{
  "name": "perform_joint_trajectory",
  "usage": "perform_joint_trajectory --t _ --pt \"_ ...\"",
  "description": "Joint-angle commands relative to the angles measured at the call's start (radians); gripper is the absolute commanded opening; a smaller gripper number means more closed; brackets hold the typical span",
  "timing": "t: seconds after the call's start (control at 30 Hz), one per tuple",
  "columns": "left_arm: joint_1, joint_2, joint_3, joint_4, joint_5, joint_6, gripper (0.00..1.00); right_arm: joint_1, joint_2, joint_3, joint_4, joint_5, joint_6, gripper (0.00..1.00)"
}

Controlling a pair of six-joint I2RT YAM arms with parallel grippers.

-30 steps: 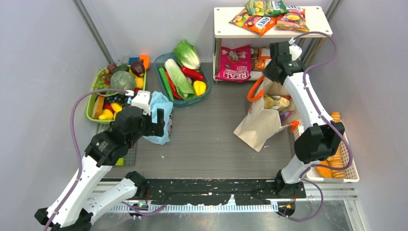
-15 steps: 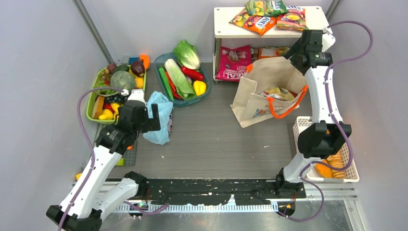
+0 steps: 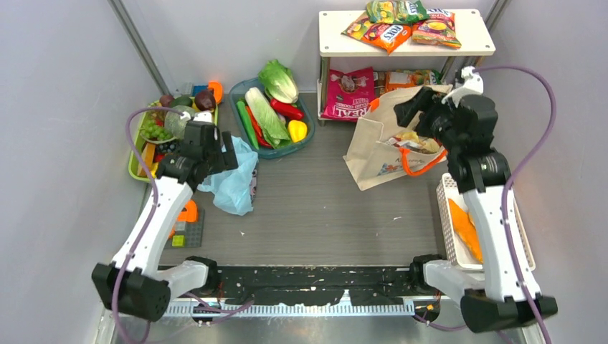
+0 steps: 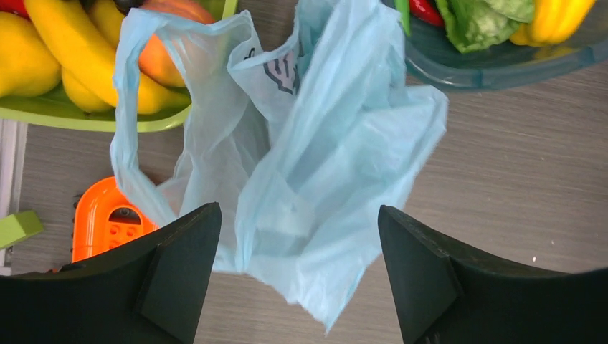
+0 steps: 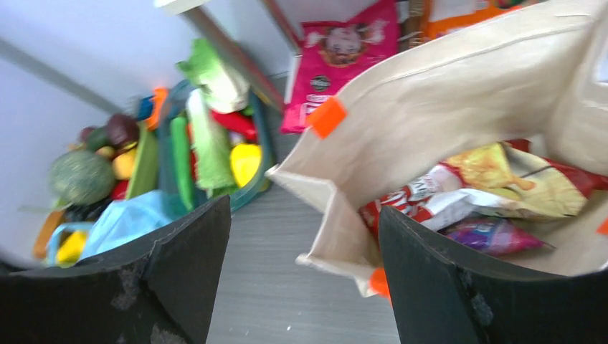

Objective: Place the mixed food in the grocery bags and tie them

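Note:
The light-blue plastic bag (image 3: 233, 179) lies crumpled on the floor, and my left gripper (image 3: 224, 159) hovers over it, open. In the left wrist view the plastic bag (image 4: 315, 158) sits beyond the wide-apart fingers of the left gripper (image 4: 301, 272), untouched. The beige tote (image 3: 391, 140) with orange handles gapes open at the right. My right gripper (image 3: 405, 111) hangs open above its rim. The right wrist view shows a corner of the tote (image 5: 444, 93) between the jaws of the right gripper (image 5: 305, 265), and snack packets (image 5: 502, 179) inside. Cabbage (image 3: 267, 115) and yellow pepper (image 3: 297, 130) lie in a tray.
A green tray (image 3: 133, 163) of fruit stands far left, a teal tray (image 3: 287, 150) of vegetables beside it. A white shelf (image 3: 337, 32) at the back holds several packets. A white mesh basket (image 3: 442, 208) sits right. An orange toy (image 3: 188, 211) lies near the left arm.
My right gripper opened and let go of the tote's handle; the tote now rests open on the floor. The left gripper moved down and forward over the blue bag, which has spread out.

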State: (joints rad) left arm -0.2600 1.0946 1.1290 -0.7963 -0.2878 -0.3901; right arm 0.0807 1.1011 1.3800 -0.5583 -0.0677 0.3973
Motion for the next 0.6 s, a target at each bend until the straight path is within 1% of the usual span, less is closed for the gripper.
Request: perform_joint_trajectory --t 0.0,0.07,0.13,0.2,0.23,0.27,0.3,0.33,0.4,0.5,0.57 --pt "0.134 0.127 0.037 0.046 0.212 -0.025 0.81 0.044 -0.133 -0.102 0.119 -0.180 -0.005 0.82" --pt "0.183 0.180 0.030 0.042 0.274 -0.053 0.81 0.072 -0.193 -0.160 0.143 -0.223 0.009 0.82" --pt "0.199 0.211 0.029 0.033 0.284 -0.053 0.81 0.080 -0.245 -0.209 0.152 -0.245 0.023 0.82" --pt "0.200 0.220 0.021 0.032 0.330 -0.046 0.61 0.082 -0.285 -0.244 0.147 -0.256 0.017 0.80" --pt "0.200 0.217 0.012 0.037 0.357 -0.051 0.46 0.081 -0.303 -0.260 0.136 -0.258 0.013 0.79" --pt "0.198 0.204 0.004 0.044 0.389 -0.059 0.27 0.083 -0.311 -0.272 0.131 -0.266 0.006 0.78" --pt "0.188 0.188 -0.010 0.061 0.417 -0.071 0.03 0.083 -0.321 -0.278 0.119 -0.275 0.001 0.77" --pt "0.171 0.169 -0.022 0.076 0.430 -0.084 0.00 0.085 -0.324 -0.287 0.113 -0.293 -0.004 0.77" --pt "0.083 0.121 -0.040 0.110 0.401 -0.095 0.00 0.092 -0.329 -0.305 0.097 -0.305 0.005 0.75" --pt "-0.137 0.069 -0.019 0.126 0.219 -0.110 0.00 0.113 -0.320 -0.337 0.099 -0.338 0.022 0.72" --pt "-0.250 0.057 -0.005 0.150 0.164 -0.137 0.00 0.147 -0.308 -0.355 0.098 -0.352 0.033 0.71"
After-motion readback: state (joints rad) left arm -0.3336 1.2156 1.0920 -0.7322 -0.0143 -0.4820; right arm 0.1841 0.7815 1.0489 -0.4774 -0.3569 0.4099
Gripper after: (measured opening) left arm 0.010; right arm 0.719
